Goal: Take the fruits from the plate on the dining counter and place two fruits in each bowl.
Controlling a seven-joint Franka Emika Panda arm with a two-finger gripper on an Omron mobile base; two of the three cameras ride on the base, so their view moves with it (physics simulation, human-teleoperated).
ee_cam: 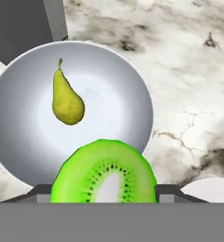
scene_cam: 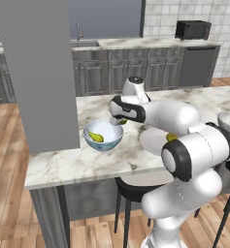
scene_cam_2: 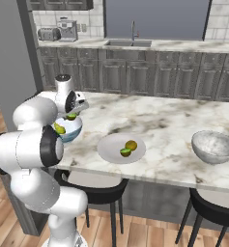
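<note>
A cut fruit (ee_cam: 104, 172) sits between the fingers, above the near rim of a bowl (ee_cam: 132, 90) that stands on the dining counter (ee_cam: 189, 71). Beyond the fingers, a pear (ee_cam: 66, 99) lies in that bowl. The plate (scene_cam_2: 108, 147) lies on the counter beside the fingers and carries two fruits (scene_cam_2: 128, 148). A second bowl (scene_cam_2: 213, 147) stands well apart, past the plate.

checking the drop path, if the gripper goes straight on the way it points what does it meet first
Probably the pale blue bowl, on its bare floor beside the pear; the gripper holds a green fruit. Depth is unclear.
</note>
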